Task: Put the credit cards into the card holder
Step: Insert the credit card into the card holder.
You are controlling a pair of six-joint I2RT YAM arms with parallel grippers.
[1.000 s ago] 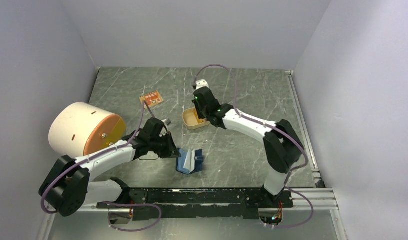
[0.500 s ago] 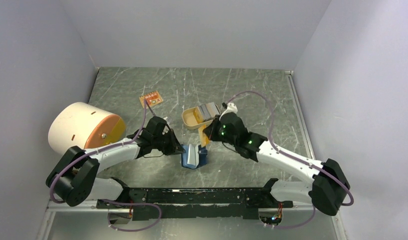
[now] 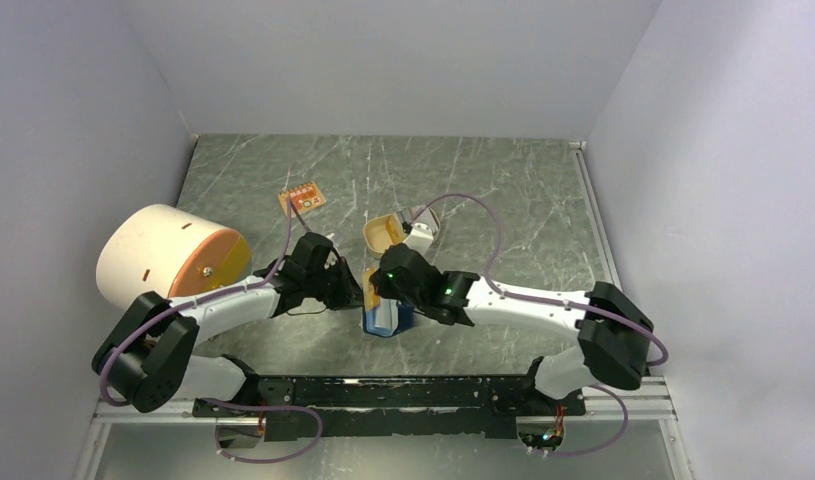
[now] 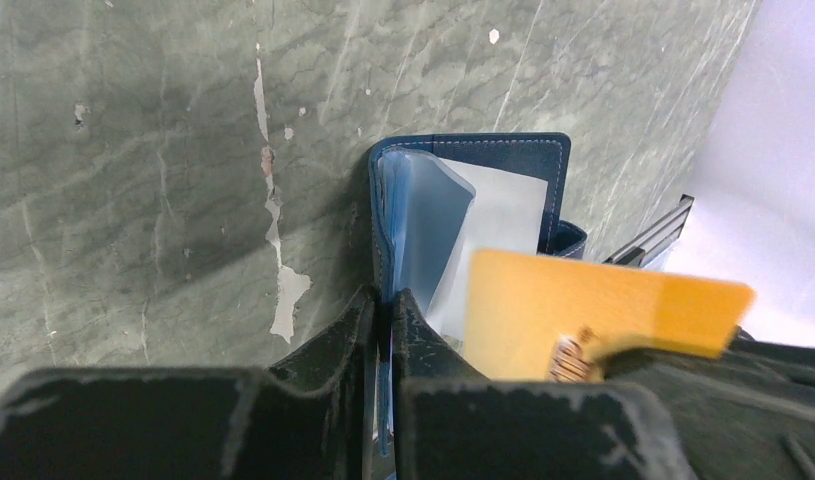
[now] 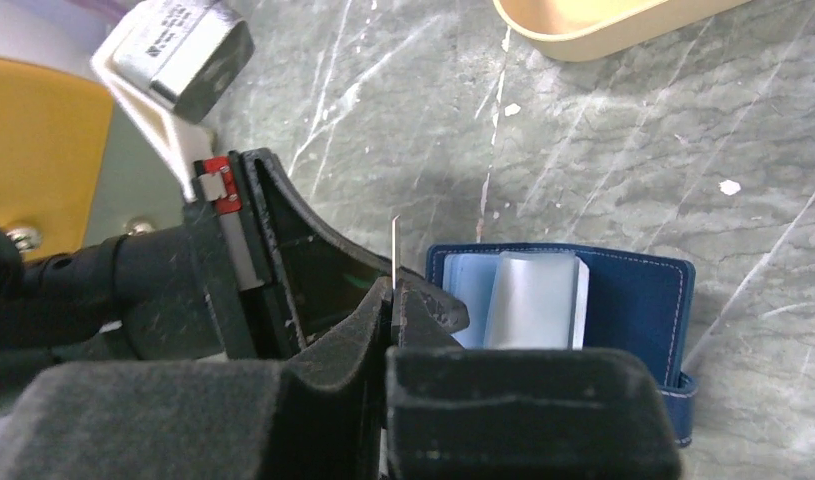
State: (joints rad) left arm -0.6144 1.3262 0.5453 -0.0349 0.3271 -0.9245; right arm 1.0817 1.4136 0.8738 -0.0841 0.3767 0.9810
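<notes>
Tabletop [image 3: 503, 190] in grey marble carries a cream and orange drum [image 3: 168, 255] at the left. Since a second ago the right arm has swung from the tan tray [image 3: 381, 233] leftward and nearer. Its right hand [image 3: 385, 284] now sits over the card holder [image 3: 388, 320], which is slightly farther right and back than before. That hand is clenched on a card [image 5: 394, 240], seen edge-on in its own wrist view and yellow-orange in the left wrist view. The left hand [image 4: 386, 300] stays clamped on an edge of the card holder. Print on the grey block [image 5: 183, 45] is too blurred to read. An orange board [image 3: 302, 196] lies farther back, left of the tray.
</notes>
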